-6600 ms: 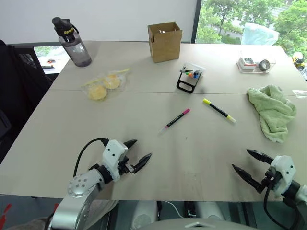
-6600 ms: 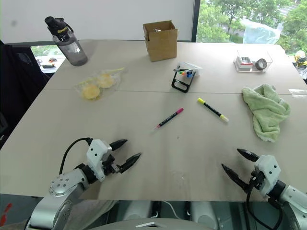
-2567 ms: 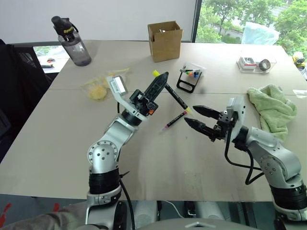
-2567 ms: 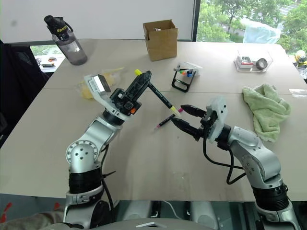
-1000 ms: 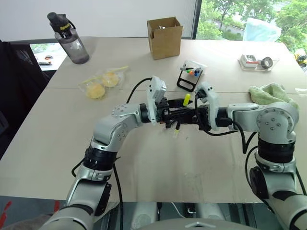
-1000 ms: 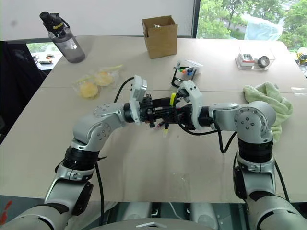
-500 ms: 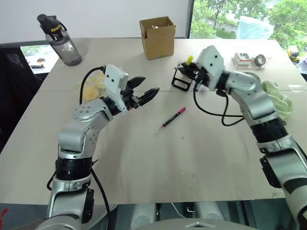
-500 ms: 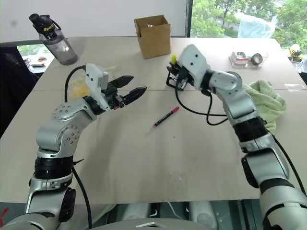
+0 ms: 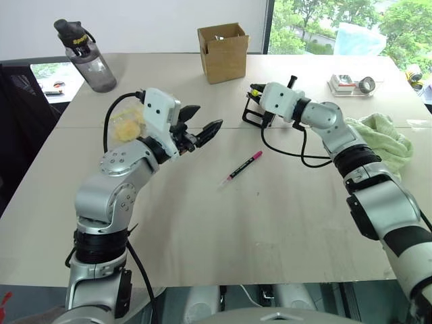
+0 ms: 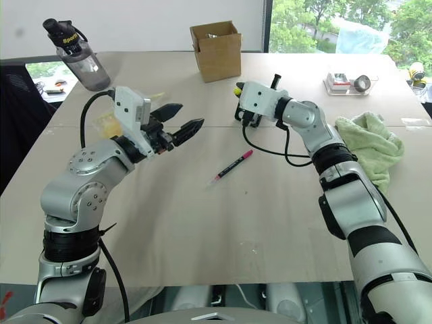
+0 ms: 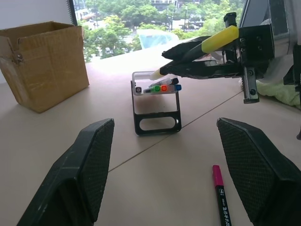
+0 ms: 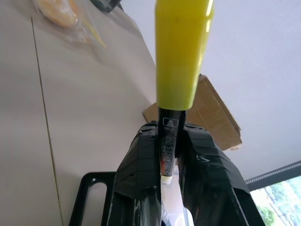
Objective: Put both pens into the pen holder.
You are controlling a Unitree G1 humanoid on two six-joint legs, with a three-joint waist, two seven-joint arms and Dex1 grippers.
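My right gripper (image 11: 175, 62) is shut on the yellow pen (image 12: 181, 47) and holds it aslant just above the pen holder (image 11: 156, 114), a small clear tray on a black stand (image 9: 251, 120). The pen's pale tip hangs over the tray's short coloured markers. The pink pen (image 9: 243, 167) lies on the table between my arms, also seen as the pink pen (image 11: 220, 192). My left gripper (image 9: 206, 118) hovers open and empty above the table, left of the holder, pointing toward it.
A brown cardboard box (image 9: 223, 52) stands behind the holder. A water bottle (image 9: 88, 55) is at the back left and a bag of yellow items (image 9: 125, 125) lies by my left arm. A green cloth (image 9: 385, 135) and a clear tray with tape (image 9: 354, 84) sit at the right.
My left gripper let go of the yellow pen and drew back to the left. My right gripper carried the pen from the table's middle to the holder and lowered it over the tray.
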